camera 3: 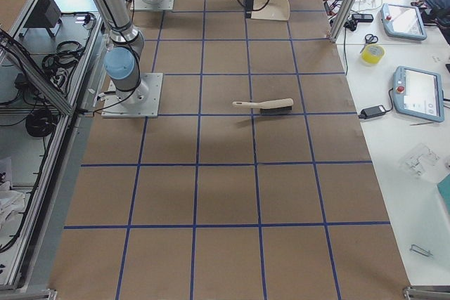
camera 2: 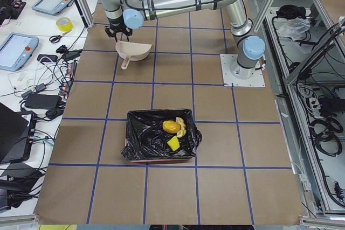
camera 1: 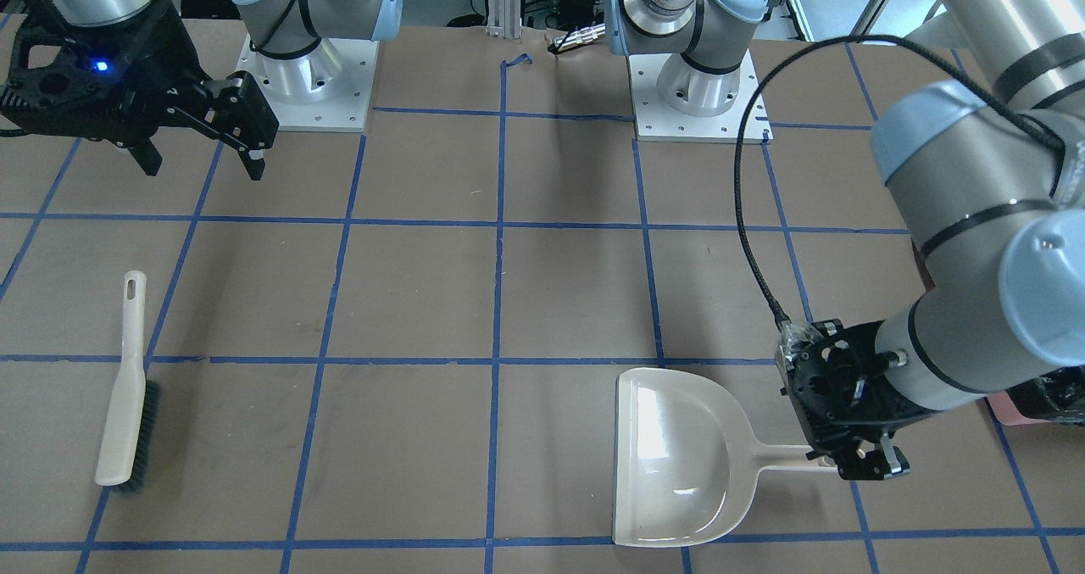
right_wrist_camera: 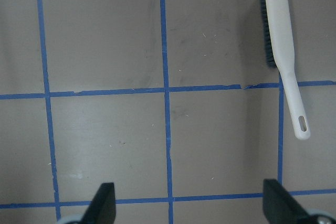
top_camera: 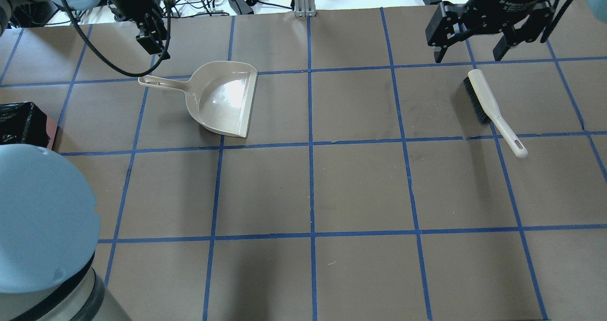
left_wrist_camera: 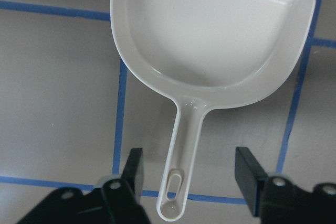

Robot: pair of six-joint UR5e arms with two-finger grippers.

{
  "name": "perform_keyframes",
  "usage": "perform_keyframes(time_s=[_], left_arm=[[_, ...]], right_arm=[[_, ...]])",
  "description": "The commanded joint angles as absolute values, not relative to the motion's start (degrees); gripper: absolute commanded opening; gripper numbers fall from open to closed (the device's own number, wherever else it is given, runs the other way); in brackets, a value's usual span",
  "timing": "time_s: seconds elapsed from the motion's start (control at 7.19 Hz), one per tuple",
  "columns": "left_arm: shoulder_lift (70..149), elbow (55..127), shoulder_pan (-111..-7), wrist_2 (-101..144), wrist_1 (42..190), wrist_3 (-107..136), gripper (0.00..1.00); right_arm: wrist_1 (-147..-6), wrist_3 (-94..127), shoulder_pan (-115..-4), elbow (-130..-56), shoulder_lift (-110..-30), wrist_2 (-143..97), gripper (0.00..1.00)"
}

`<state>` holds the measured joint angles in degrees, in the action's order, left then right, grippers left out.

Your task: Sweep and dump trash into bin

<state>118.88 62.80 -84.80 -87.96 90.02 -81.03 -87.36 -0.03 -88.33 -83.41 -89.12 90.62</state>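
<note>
For the left gripper: stands wide open, grips nothing. Hovers well above the slotted end of the beige dustpan handle, with a clear gap to each finger. Ahead of the fingers, the scoop with its straight lip pointing away from the wrist, flat on the brown table with its grid of blue tape.

Well apart from this gripper, toward the table's end on the robot's left, sits the bin: pink sides, crinkled black bag lining. Holds all the trash: the yellow wedge, the golden-brown potato-like oval and the curved tan croissant just beside the oval; touching or not, cannot tell.

For the right gripper: likewise spread wide and empty, raised over bare table. Ahead of it and out beyond one finger lies the hand brush, well clear of both fingers, with dark bristles along one edge. In the wrist view, shows the slotted handle end as the nearer end. Lies well apart from the dustpan, and farther again from the bin.
</note>
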Motion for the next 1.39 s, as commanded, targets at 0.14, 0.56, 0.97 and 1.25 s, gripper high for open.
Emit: perform_keyframes(time_s=[0.14, 0.56, 0.97, 1.25], left_arm=[[110.86, 62.22, -86.92, -88.07, 99.63, -55.81, 0.98], [101.28, 72.98, -87.19, -88.86, 100.55, -41.87, 0.98], [91.25, 87.06, -87.19, -90.78, 91.63, -30.68, 0.97], [88.26, 91.04, -87.19, -90.97, 87.10, -19.03, 1.00]], right_arm=[[-87.36, -0.09, -88.33, -83.41, -89.12, 90.62, 1.00], [-87.45, -0.09, -88.33, -83.41, -89.12, 90.62, 1.00], [-87.36, -0.26, -88.33, -83.41, -89.21, 90.79, 1.00], [-87.45, -0.35, -88.33, -83.41, -89.21, 91.05, 1.00]])
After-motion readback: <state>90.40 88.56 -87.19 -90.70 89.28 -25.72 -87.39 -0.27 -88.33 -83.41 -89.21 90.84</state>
